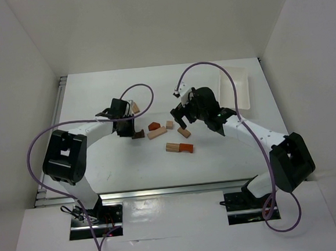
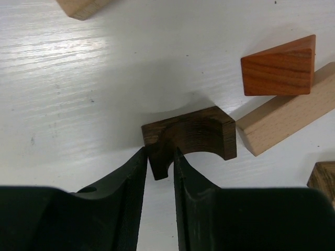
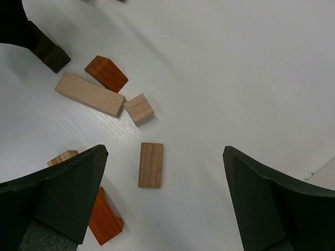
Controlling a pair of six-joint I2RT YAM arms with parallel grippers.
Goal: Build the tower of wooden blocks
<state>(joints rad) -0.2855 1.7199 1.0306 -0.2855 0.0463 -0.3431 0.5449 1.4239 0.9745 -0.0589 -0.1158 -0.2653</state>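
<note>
L gripper [image 2: 159, 158]: jaws narrow, pinching one leg of the dark arch [image 2: 191, 133]. The arch's other leg and curved cutout are sticking out past the fingertips. Cannot tell if the arch is resting on the table [image 2: 78, 94] or is just lifted off it.

Arch edges: the far corner is lying just beside the end of the tan bar [image 2: 285, 117]; contact unclear. The wedge [image 2: 280, 67] is lying just beyond the bar, near its long edge, w/ a thin gap. To the left of the arch, open table is running out to a tan block [image 2: 81, 6] cut off by the top edge of the L wrist view.

R gripper [image 3: 165, 150]: jaws spread wide, gripping nothing, hovering above the table. The flat block [image 3: 151, 164] is lying below, between the fingers and closer to the left one, w/ open table running to the right finger. The cube [image 3: 139, 109] is sitting corner to corner w/ the bar end, near touching.

Near side of the cluster: a tan piece [image 1: 173, 147] and an orange piece [image 1: 186, 148] are lying end to end, touching. Both are partly hidden under a finger in the R wrist view.

Other pieces are all lying single-layer, bunched mid-table between the two grippers. Open table is showing on the near side, toward the arm bases.

The tray [image 1: 238, 88] is sitting at the far right corner, well apart from the blocks.
</note>
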